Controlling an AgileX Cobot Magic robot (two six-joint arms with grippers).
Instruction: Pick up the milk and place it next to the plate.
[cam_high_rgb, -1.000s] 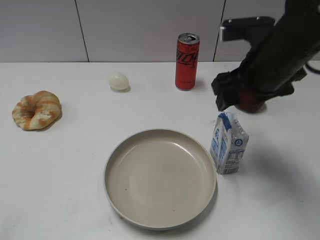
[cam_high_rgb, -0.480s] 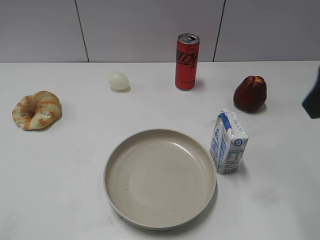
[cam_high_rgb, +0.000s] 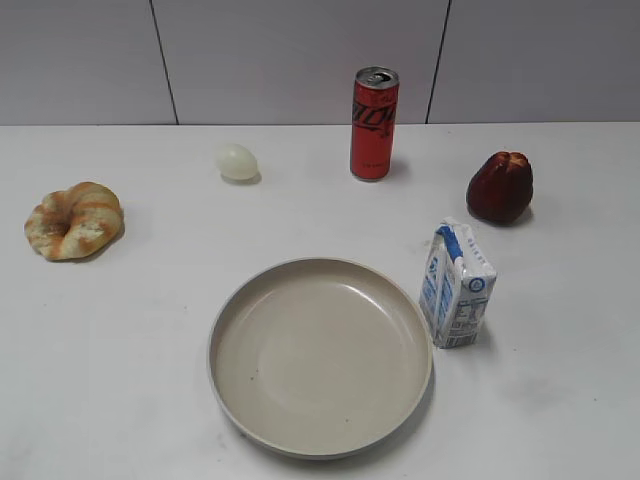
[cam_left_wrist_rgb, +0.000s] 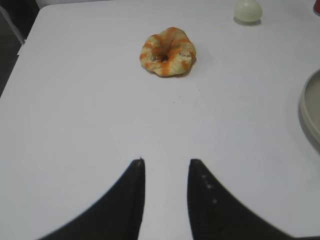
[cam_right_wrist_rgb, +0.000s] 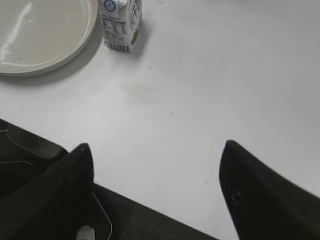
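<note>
The milk is being left upright just right of the plate; the right gripper is being held wide apart, the left gripper narrowly apart.

White-and-blue milk; beige-cream plate; red can; orange-striped tan pastry; dark red fruit.

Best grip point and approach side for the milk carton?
Grip the milk carton by its flat side panels at mid-height, below the folded top. Come from above or the right: the plate nearly touches its left side, while the table to the right looks clear.
</note>
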